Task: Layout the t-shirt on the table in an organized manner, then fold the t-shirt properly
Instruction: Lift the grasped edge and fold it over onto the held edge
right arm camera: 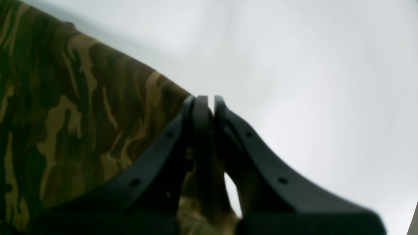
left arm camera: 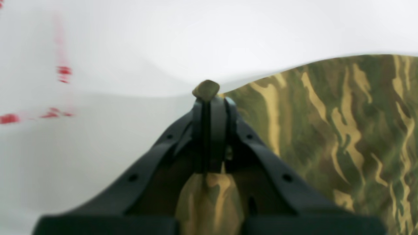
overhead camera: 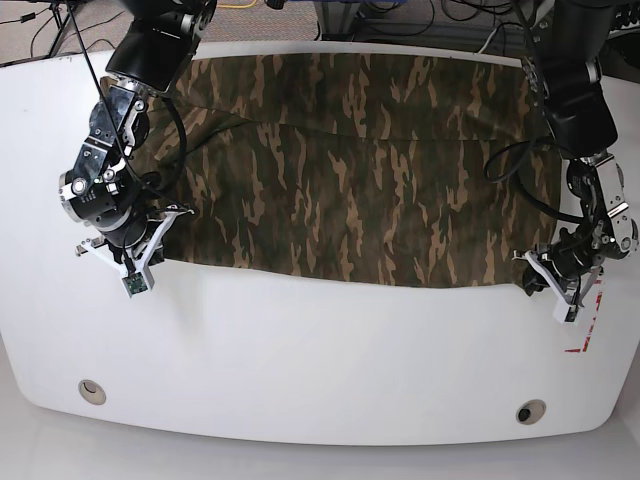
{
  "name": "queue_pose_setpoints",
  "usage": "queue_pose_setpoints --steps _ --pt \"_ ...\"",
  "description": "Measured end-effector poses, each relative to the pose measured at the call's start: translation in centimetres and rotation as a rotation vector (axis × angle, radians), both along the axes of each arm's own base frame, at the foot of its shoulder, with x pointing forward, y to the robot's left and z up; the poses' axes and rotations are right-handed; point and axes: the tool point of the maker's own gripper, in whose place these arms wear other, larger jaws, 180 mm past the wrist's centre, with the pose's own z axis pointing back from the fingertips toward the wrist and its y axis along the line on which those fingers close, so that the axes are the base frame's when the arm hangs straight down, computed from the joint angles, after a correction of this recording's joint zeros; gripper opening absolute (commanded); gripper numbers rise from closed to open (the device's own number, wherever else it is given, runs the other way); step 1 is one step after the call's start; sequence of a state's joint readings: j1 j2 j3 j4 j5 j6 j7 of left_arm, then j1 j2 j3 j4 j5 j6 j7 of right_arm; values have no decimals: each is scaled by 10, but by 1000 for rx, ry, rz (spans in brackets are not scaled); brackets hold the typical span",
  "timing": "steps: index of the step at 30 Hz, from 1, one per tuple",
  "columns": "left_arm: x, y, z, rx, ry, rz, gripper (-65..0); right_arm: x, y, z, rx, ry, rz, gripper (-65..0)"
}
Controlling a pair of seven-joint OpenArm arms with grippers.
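The camouflage t-shirt (overhead camera: 370, 180) lies spread wide across the far half of the white table (overhead camera: 320, 360), its near edge running straight from left to right. My left gripper (overhead camera: 528, 273) is at the shirt's near right corner. In the left wrist view it (left arm camera: 209, 99) is shut on the t-shirt (left arm camera: 343, 130), with a nub of cloth poking out past the tips. My right gripper (overhead camera: 158, 250) is at the near left corner. In the right wrist view it (right arm camera: 206, 101) is shut on the t-shirt (right arm camera: 65, 114), with cloth bunched between its fingers.
Red marks (overhead camera: 590, 330) lie on the table beside the left gripper and show blurred in the left wrist view (left arm camera: 63, 73). Two round grommets (overhead camera: 92, 390) (overhead camera: 530, 411) sit near the front edge. Cables lie beyond the far edge.
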State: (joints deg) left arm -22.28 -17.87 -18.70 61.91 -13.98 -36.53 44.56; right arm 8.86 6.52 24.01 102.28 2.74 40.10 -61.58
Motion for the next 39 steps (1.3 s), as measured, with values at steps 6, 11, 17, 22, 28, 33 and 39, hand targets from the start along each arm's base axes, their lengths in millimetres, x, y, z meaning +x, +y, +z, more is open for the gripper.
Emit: queue_pose_setpoints --steps 6,11,17,22,28,33,39 --pt "-6 8 17 43 -20 -31 -650 -6 -11 -3 -10 11 -21 -650" --pt "-9 20 30 52 -32 -6 -650 -12 -27 -3 -11 12 -64 -650" --pt "-16 36 46 67 -63 7 -650 -15 -36 -2 -4 6 -91 -650" --pt "-24 38 50 117 -42 -5 -650 -22 -33 -3 -4 4 -84 -650" --pt "-41 46 59 161 -40 9 -650 -38 -33 3 -38 -8 -78 -650" --pt "-57 52 65 225 -24 16 -650 -49 -25 4 -41 -8 -71 -650" --pt "-77 50 63 260 0 5 -650 -69 -37 -9 -28 58 -135 -650"
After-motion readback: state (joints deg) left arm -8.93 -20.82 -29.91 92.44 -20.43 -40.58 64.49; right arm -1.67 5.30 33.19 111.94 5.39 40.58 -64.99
